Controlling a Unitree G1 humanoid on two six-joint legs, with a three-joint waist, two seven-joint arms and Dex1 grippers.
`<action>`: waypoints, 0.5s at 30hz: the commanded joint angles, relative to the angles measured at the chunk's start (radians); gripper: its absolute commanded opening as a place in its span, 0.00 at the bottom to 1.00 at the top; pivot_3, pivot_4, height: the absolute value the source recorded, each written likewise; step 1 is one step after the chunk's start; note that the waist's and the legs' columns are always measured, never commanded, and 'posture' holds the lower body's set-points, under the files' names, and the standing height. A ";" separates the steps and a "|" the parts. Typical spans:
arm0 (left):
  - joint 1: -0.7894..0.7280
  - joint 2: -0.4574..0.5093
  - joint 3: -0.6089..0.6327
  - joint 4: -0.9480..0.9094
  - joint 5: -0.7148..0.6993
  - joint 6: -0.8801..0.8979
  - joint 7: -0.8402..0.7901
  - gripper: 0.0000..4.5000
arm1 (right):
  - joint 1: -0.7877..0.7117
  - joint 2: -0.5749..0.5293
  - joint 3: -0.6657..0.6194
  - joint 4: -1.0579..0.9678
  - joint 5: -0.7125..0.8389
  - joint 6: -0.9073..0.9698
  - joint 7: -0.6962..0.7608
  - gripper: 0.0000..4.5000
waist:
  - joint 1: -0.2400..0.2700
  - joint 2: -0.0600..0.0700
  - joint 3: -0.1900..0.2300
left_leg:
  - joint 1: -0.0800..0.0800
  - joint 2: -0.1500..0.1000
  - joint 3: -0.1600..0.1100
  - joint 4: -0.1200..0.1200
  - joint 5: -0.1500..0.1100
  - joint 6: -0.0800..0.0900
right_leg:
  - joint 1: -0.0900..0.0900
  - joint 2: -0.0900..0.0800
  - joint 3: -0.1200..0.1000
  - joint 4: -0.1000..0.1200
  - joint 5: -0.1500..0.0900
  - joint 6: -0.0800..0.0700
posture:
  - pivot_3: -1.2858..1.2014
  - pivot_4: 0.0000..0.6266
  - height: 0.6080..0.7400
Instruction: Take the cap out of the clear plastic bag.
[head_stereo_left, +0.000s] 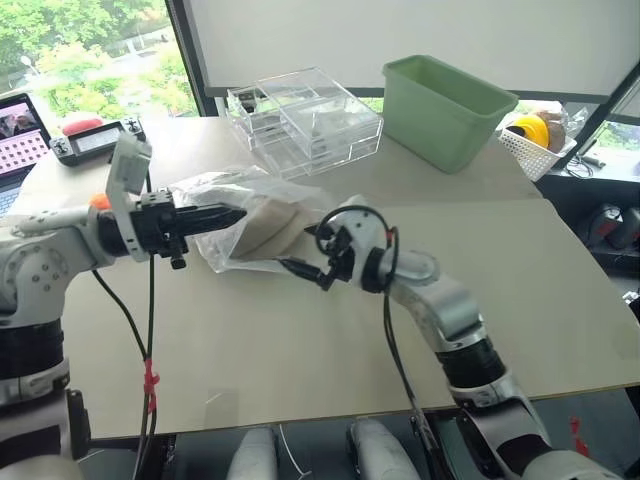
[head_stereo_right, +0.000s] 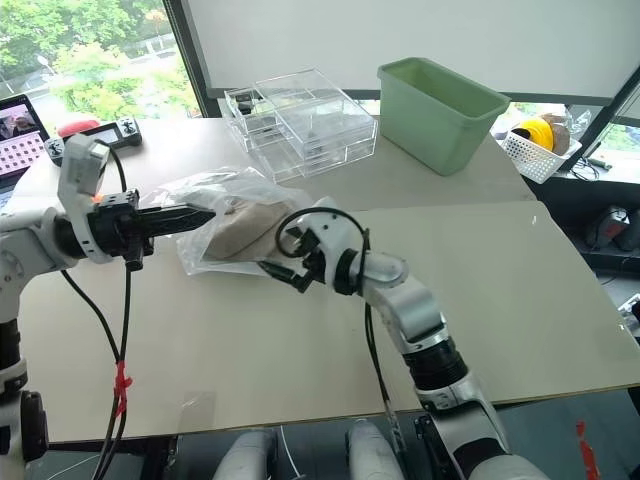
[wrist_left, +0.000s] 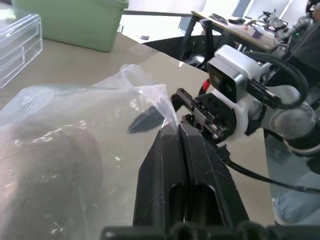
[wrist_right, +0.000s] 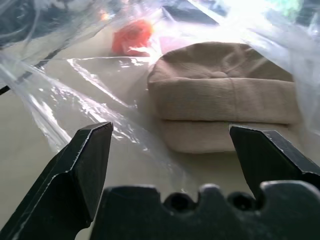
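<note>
L gripper (head_stereo_left: 232, 214) pinched tight on clear plastic bag (head_stereo_left: 215, 195), R gripper (wrist_right: 170, 150) jaws wide, facing cap (wrist_right: 225, 95)

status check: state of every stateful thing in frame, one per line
cap: inside the bag, folded, not gripped
clear plastic bag: on the table, mouth edge pinched and lifted
left gripper: shut on the bag's edge
right gripper: open, at the bag's mouth, facing the cap
green bin: upright, open-topped
acrylic drawer box: a drawer pulled out
</note>
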 joint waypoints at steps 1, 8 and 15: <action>0.002 0.027 0.054 -0.003 -0.028 -0.007 0.010 0.01 | -0.034 0.034 0.064 0.057 -0.079 -0.101 -0.008 1.00 | 0.000 0.000 0.000 | 0.000 0.000 0.000 0.000 0.000 0.000 | 0.000 0.000 0.000 0.000 0.000 0.000 | 0.52 0.24 0.96; 0.023 0.020 0.054 -0.030 -0.074 0.008 0.017 0.01 | -0.189 0.116 0.109 0.421 -0.302 -0.390 -0.169 1.00 | -0.001 0.000 0.000 | 0.001 0.000 0.000 0.000 0.000 -0.001 | 0.000 0.000 0.000 0.000 0.000 0.000 | 0.52 0.24 0.96; 0.021 0.015 0.046 -0.032 -0.100 0.007 0.033 0.01 | -0.309 0.152 0.149 0.723 -0.481 -0.671 -0.313 1.00 | -0.001 0.000 0.000 | 0.000 0.000 0.000 -0.002 0.000 -0.001 | -0.001 0.000 0.000 -0.001 0.000 -0.001 | 0.52 0.24 0.96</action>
